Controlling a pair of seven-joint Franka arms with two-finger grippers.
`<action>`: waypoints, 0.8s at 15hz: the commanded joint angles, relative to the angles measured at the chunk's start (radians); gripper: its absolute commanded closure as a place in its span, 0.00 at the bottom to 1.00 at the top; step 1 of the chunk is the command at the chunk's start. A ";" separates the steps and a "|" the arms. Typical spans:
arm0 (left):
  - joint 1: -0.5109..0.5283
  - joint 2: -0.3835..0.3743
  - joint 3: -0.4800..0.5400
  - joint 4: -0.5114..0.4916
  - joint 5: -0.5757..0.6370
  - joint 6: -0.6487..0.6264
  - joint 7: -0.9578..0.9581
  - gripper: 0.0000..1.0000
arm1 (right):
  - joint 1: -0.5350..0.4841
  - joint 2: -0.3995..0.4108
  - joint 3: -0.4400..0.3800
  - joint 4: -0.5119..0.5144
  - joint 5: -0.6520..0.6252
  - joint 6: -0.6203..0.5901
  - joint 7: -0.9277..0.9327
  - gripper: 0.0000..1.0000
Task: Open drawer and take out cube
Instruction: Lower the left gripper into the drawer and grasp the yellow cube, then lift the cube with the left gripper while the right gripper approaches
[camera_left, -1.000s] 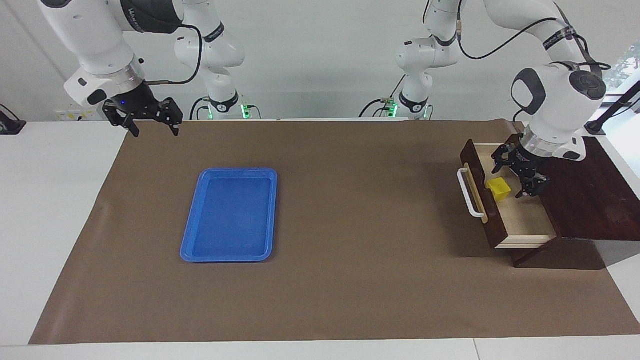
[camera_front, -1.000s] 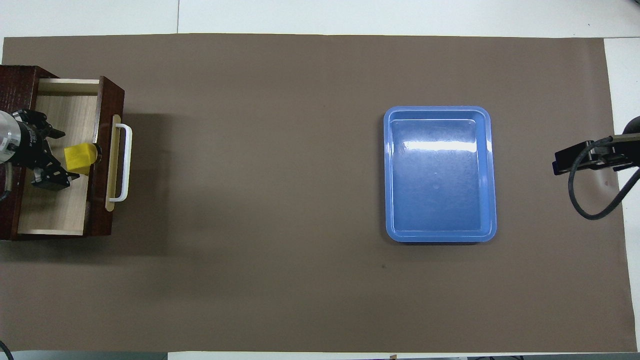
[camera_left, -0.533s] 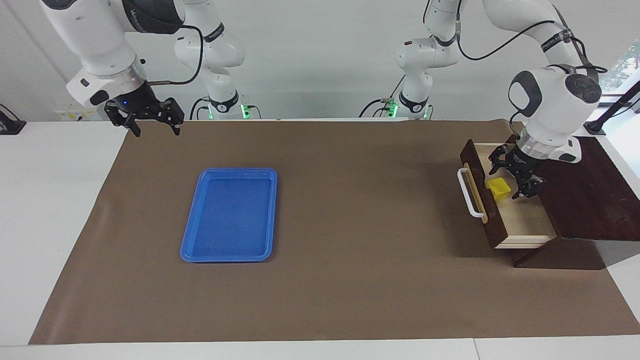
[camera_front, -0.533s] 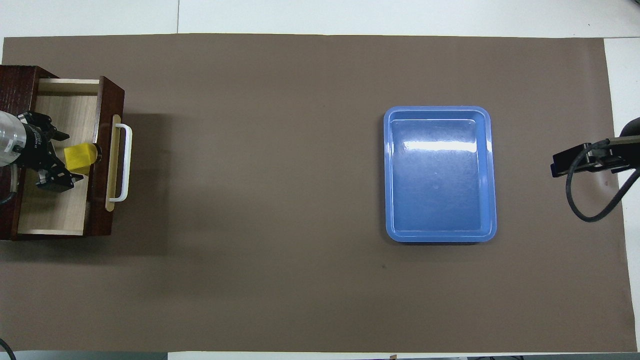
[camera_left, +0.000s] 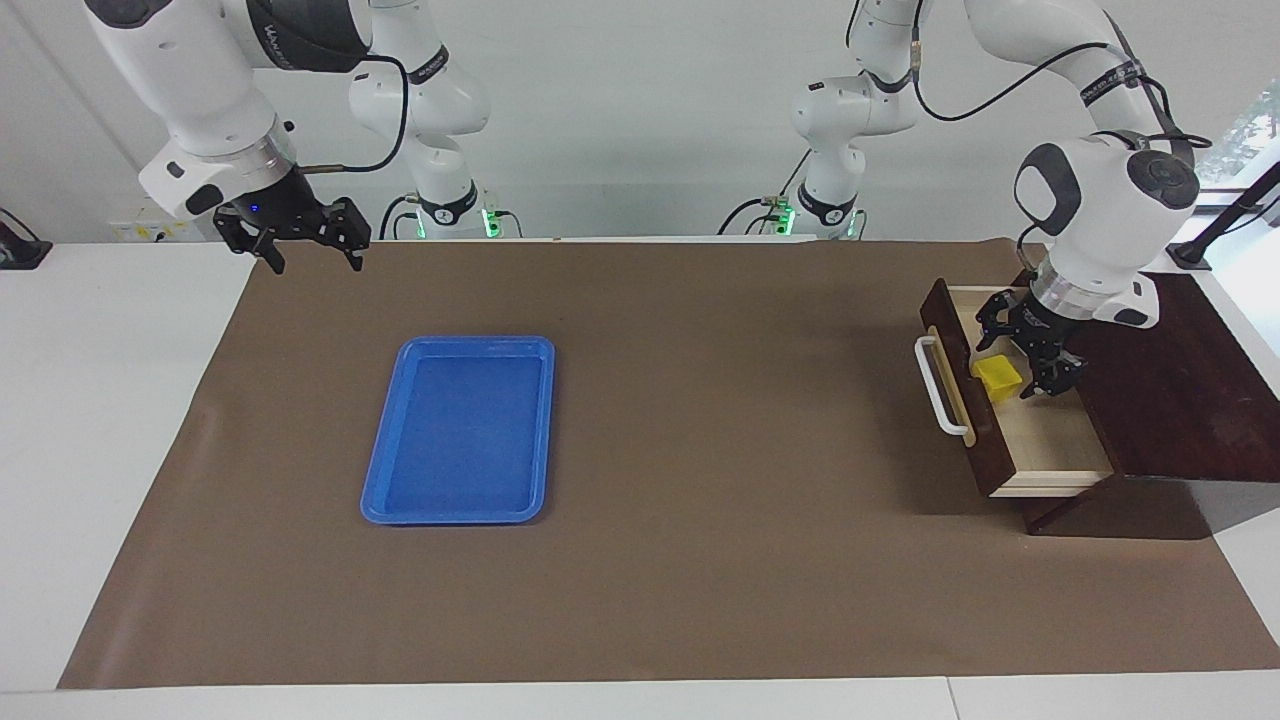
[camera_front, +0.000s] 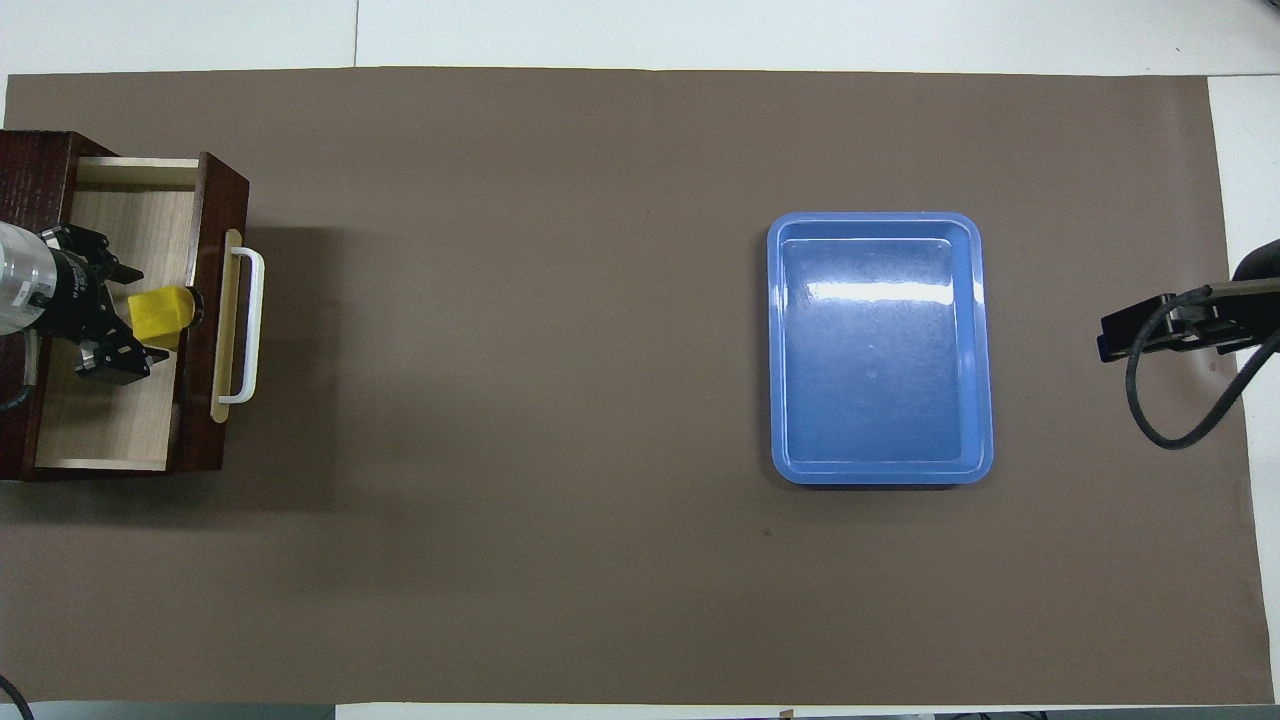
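The drawer (camera_left: 1055, 445) (camera_front: 105, 420) of the dark wooden box stands pulled out, showing its pale floor and its white handle (camera_left: 935, 388). The yellow cube (camera_left: 997, 378) (camera_front: 162, 312) rests in it against the front panel. My left gripper (camera_left: 1012, 362) (camera_front: 140, 312) reaches down into the drawer, open, with one finger on each side of the cube; I cannot tell whether the fingers touch it. My right gripper (camera_left: 310, 262) hangs open and empty over the mat's edge at the right arm's end, and waits.
A flat blue tray (camera_left: 455, 345) (camera_front: 880, 218) lies on the brown mat toward the right arm's end. The wooden box (camera_left: 1190, 400) sits at the left arm's end of the table. Both grippers show in the overhead view.
The left gripper has shifted a little within the drawer and its fingers have narrowed slightly around the cube. The cube has not moved. The right arm has drifted slightly.
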 joint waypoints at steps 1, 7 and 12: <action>-0.008 -0.006 0.004 -0.020 -0.015 0.016 0.044 0.06 | -0.010 -0.032 0.005 -0.049 0.020 0.040 -0.008 0.00; -0.006 -0.008 0.004 -0.021 -0.015 0.013 0.069 0.27 | -0.008 -0.070 0.005 -0.144 0.078 0.097 0.131 0.00; -0.006 -0.006 0.004 -0.014 -0.021 0.013 0.069 0.75 | 0.061 -0.133 0.008 -0.269 0.166 0.141 0.447 0.00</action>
